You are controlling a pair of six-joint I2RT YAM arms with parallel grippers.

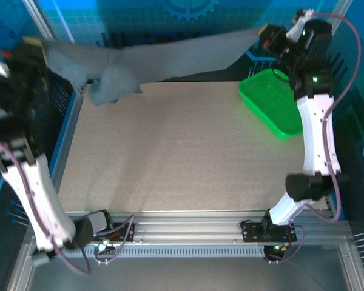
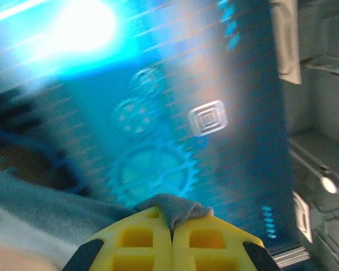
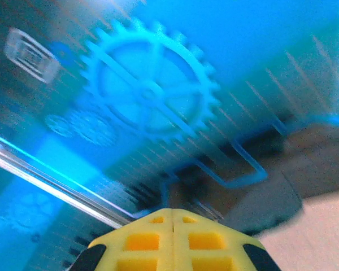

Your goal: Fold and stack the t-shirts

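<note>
Evidently left gripper [image 2: 172,221] and right gripper [image 3: 174,219] both clamp the plain slate-grey cloth t-shirt [image 1: 176,57] aloft. Lower together — hold it taut.

This is a robotics lab cell, not a home or shop. A speckled beige worktop [image 1: 170,157] sits inside a frame of bare aluminium posts [image 1: 39,18]. Along its near edge runs a slotted aluminium rail [image 1: 188,221], to which a left arm [image 1: 39,188] and a right arm [image 1: 315,133] are bolted, both white-shelled and trailing loose purple cables [image 1: 337,60]. Blue backdrop panels [image 1: 139,15] wall the far side, printed with grid lines and gear wheels [image 3: 150,90], and one carries a square marker [image 2: 207,118]. The arms hold a grey t-shirt [image 1: 170,57] stretched above the far edge. A green plastic basket [image 1: 273,106] lies at the far right corner.
</note>
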